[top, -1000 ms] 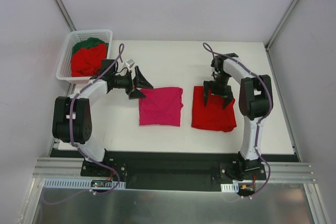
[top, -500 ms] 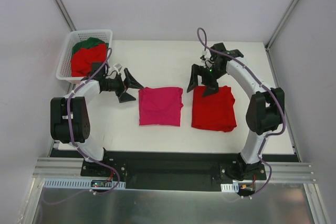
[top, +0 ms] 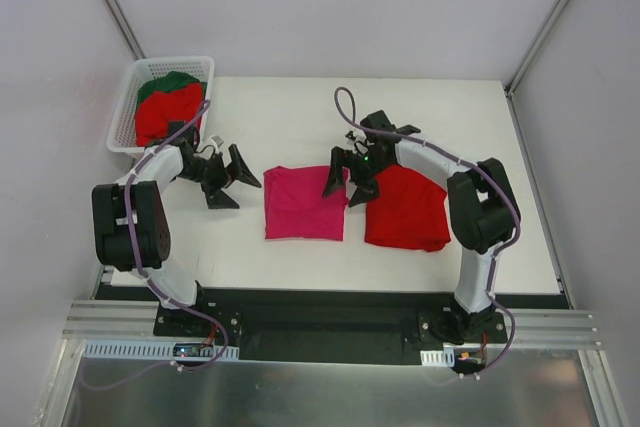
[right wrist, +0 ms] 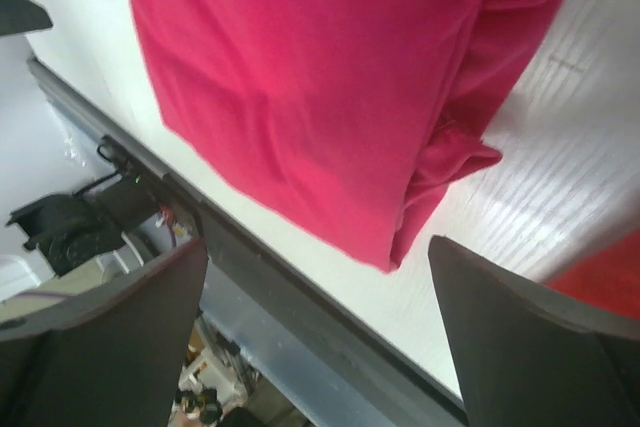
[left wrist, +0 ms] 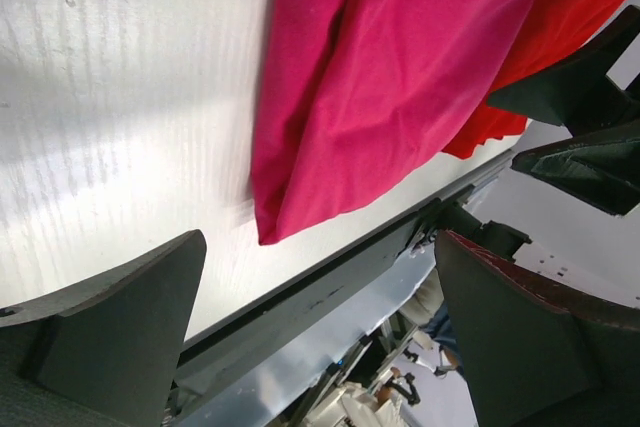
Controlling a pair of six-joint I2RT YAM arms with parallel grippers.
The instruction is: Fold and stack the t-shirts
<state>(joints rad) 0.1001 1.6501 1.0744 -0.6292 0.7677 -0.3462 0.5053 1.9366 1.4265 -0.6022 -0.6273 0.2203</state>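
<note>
Both jaws gaping empty, my right gripper [top: 342,195] hovers at the flat magenta t-shirt's [top: 300,209] right edge, seemingly nearer than my left gripper [top: 245,192], just off its left side.

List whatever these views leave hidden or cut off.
Top view: in the basket, the red shirt covers most of the green shirt; anything beneath is hidden.
Top view: the right tool hides a corner of the pink shirt.
Right wrist view: the frame edge cuts off the folded red shirt.
</note>
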